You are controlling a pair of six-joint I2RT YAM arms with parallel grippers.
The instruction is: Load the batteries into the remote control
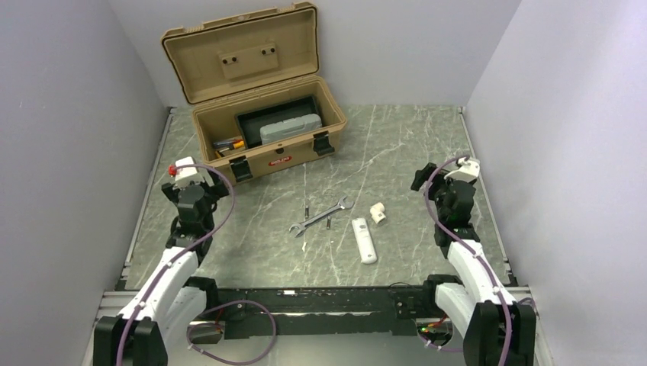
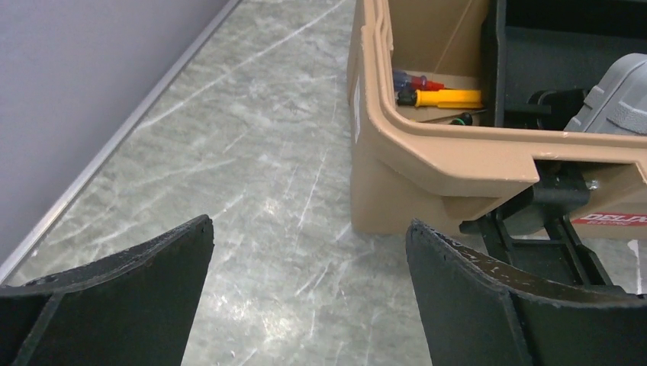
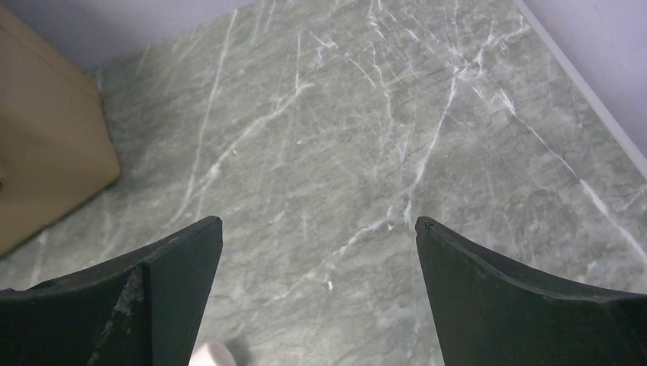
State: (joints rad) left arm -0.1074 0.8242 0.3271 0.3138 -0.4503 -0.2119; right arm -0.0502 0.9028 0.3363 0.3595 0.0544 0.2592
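Tabletop of grey-green marbled stone (image 1: 412,152) carries a tan plastic toolbox (image 1: 263,162), lid thrown back, at its far left corner, probably so its contents are reachable. Both arms sit by the side edges, left gripper (image 2: 309,236) and right gripper (image 3: 319,229) each spread fully wide and holding nothing, apparently poised to start. Toward the near edge's middle lie a silver open-ended wrench (image 1: 320,217), the slim white plastic remote control (image 1: 364,240) just right of it, and a small white curved plastic piece (image 1: 378,213), likely a pipe elbow.
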